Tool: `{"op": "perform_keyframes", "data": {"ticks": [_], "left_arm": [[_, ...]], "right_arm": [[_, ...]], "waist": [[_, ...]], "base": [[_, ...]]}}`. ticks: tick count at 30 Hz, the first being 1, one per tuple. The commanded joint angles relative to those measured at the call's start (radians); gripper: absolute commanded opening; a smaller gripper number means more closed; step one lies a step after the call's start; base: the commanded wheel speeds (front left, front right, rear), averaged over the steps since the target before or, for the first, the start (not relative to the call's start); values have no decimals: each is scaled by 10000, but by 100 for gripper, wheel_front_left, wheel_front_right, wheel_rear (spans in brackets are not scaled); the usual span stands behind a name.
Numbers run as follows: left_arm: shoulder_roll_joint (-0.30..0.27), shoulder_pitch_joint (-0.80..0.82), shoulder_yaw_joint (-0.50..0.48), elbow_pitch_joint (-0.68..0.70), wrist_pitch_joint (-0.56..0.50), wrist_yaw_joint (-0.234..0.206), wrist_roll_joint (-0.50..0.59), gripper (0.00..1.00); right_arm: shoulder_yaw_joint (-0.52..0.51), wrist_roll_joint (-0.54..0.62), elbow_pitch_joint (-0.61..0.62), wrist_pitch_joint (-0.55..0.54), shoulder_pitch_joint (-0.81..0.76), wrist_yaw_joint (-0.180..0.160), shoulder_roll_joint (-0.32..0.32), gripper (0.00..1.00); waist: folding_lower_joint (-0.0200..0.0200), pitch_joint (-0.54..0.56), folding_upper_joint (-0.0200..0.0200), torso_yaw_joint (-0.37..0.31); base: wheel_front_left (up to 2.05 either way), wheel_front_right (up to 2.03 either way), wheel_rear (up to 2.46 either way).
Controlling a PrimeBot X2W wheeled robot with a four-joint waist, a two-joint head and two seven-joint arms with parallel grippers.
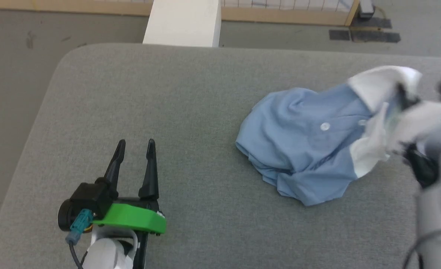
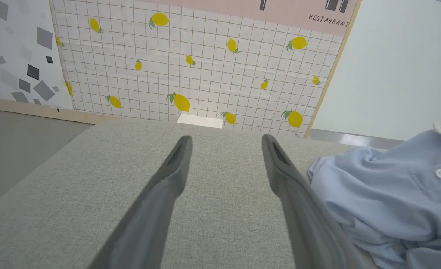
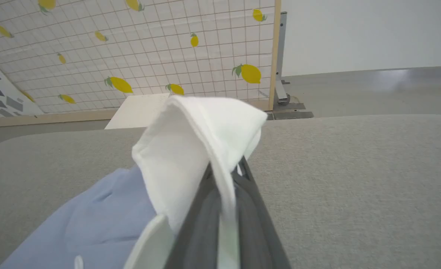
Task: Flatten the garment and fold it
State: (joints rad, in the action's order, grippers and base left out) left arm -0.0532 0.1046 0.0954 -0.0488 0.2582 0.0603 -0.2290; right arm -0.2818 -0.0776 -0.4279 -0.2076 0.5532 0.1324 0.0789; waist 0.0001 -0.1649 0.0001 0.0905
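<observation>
Nearest the robot, the left claw [image 1: 136, 142] hovers well above the grey table [image 1: 168, 93], its 2 fingers spread wide with nothing between them. From that claw the shirt [image 1: 302, 138] lies to the right and slightly ahead, with a bare strip of table between the 2. In the left wrist view, the crumpled blue edge of the shirt [image 2: 392, 186] shows just past the claw's [image 2: 226, 137] right-hand finger.

The shirt is a rumpled heap on the right half of the table, not yet flat. Its long axis runs from a bunched hem at the near left up to the white collar [image 1: 384, 82] at the far right. 1 white button [image 1: 325, 127] faces up near the middle.

The right claw [image 3: 227, 168] is clenched on that collar [image 3: 198, 130]. White cloth folds over its fingertips and blue cloth trails off to its left and below. In the head view this claw [image 1: 403, 98] is blurred, so the wrist view settles the grip.

As I read it, the right arm holds the far end, so the left arm is the free 1. It would have to travel right to reach the near hem and spread the cloth along that axis.

Beyond the claws stand a white post [image 1: 183, 22] and a lemon-patterned wall [image 2: 205, 67].
</observation>
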Motion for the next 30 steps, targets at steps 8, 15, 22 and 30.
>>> {"op": "perform_keyframes", "data": {"ticks": [8,15,22,30], "left_arm": [[29,-319,-54,2,36,43,117,100],[29,-337,-102,-13,36,105,144,100],[29,-287,-16,-101,36,223,209,100],[29,-272,162,-126,36,266,104,100]], "right_arm": [[-3876,781,2857,-1308,-3664,-17,-273,0],[-3144,-300,3429,-622,-5066,-17,-284,100],[761,-725,4725,894,-6192,-17,-285,100],[3590,-38,4299,-1068,-6336,-17,-286,100]], "waist": [[-1,666,-1,-748],[-1,645,-1,-1038],[-1,706,-1,-946],[-1,532,-1,-575]], "base": [[0,0,0],[0,0,0],[0,0,0],[0,0,0]]}}
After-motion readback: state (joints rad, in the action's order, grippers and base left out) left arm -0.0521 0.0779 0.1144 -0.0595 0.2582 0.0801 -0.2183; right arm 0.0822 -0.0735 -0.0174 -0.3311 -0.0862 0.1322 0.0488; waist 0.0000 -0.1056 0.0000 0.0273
